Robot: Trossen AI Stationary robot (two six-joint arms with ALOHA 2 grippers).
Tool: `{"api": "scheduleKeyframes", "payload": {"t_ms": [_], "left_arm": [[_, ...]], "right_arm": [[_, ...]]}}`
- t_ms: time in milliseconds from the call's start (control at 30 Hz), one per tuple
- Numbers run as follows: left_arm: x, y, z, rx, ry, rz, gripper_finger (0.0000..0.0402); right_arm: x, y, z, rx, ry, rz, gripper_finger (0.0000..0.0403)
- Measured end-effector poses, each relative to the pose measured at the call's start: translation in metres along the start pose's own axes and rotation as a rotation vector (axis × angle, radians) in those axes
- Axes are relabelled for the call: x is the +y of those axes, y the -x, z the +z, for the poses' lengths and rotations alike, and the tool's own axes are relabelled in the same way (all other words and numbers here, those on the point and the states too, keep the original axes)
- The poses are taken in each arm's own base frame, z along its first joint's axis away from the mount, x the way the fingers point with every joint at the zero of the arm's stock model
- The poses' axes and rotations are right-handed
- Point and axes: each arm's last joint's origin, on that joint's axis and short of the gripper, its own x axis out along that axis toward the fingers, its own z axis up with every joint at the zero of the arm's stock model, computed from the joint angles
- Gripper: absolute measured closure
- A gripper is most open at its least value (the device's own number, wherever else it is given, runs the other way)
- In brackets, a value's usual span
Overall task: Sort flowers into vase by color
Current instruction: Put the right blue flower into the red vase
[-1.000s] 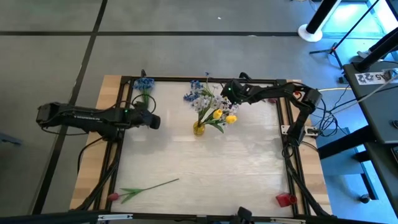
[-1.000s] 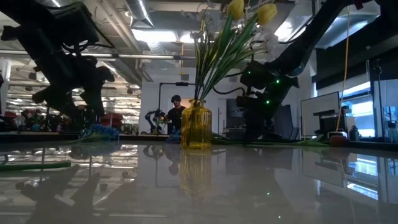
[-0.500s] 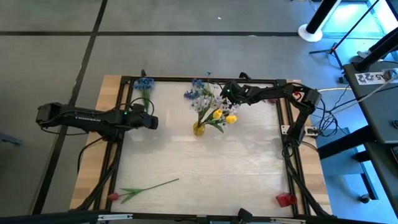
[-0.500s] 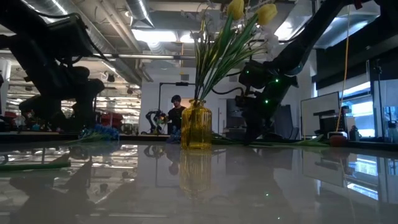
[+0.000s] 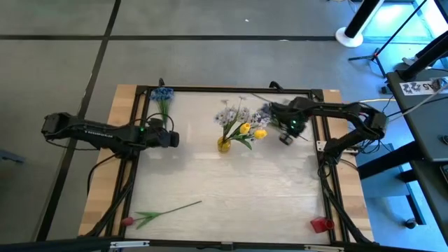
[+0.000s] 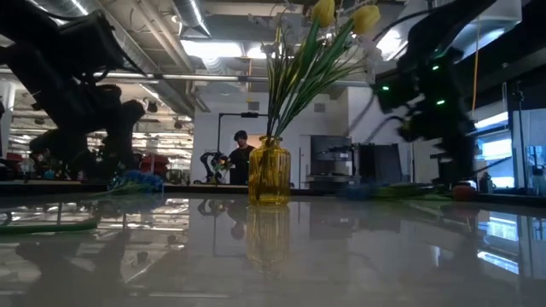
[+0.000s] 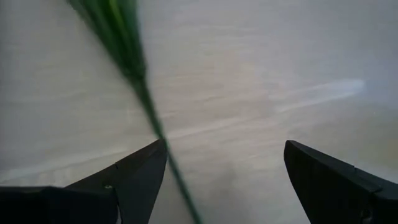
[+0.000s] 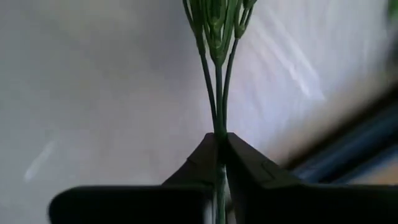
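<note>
A yellow glass vase (image 5: 223, 145) stands mid-table and holds yellow and white-lavender flowers (image 5: 241, 124); it also shows in the low view (image 6: 269, 172). My right gripper (image 5: 285, 130) is right of the vase, above the table, shut on a blue flower (image 5: 263, 115). A second blue flower (image 5: 162, 98) lies flat at the far left. My left gripper (image 5: 172, 138) is open low over the near end of its stem (image 7: 146, 99), which runs between the fingers. A red-pink flower (image 5: 164, 211) lies at the near left. My right gripper pinches the blue flower's green stem (image 8: 219, 127) between its two fingertips, just below where it splits into several thin stalks. The stalks run out past the fingertips toward the vase. The head (image 5: 263, 115) hangs down at the tabletop.
A black frame (image 5: 231, 89) borders the table. A small red object (image 5: 321, 225) sits at the near right corner. Bare tabletop lies between the vase and the near edge. A person (image 6: 241, 158) stands far behind the table.
My right gripper has swung from the vase's far side toward the table's right edge and a little nearer and higher, carrying the blue flower away from the bunch at the vase. My left gripper has gone down toward the blue flower's stem at the far left.
</note>
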Motion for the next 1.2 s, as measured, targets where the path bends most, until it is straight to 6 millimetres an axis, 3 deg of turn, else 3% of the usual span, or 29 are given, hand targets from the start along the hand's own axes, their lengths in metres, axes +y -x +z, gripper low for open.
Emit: {"api": "scheduleKeyframes", "payload": {"t_ms": [100, 267, 500, 633, 867, 1067, 1200], "left_arm": [[-0.006, 0.002, 0.000, -0.041, 0.007, -0.049, 0.0084], [-0.015, 0.006, 0.002, -0.129, -0.045, -0.108, 0.0084], [-0.028, 0.011, 0.004, -0.186, -0.097, -0.221, 0.0084], [-0.033, 0.017, 0.000, -0.199, -0.149, -0.280, 0.0084], [-0.035, 0.025, -0.010, -0.193, -0.184, -0.319, 0.0084], [-0.037, 0.032, -0.016, -0.232, -0.189, -0.350, 0.0084], [-0.037, 0.034, -0.017, -0.252, -0.184, -0.356, 0.0084]], "right_arm": [[0.002, -0.003, -0.021, 0.126, 0.022, -0.036, 0.0361], [0.011, -0.003, -0.028, 0.149, 0.072, -0.055, 0.0303], [0.020, 0.008, -0.006, -0.077, 0.162, -0.008, 0.0189], [0.012, 0.002, 0.013, -0.206, 0.137, 0.022, 0.0162], [-0.005, -0.025, 0.031, -0.230, 0.087, 0.043, 0.0216], [-0.001, -0.037, 0.036, -0.198, 0.178, 0.062, 0.0294], [-0.001, -0.033, 0.035, -0.233, 0.171, 0.073, 0.0369]]}}
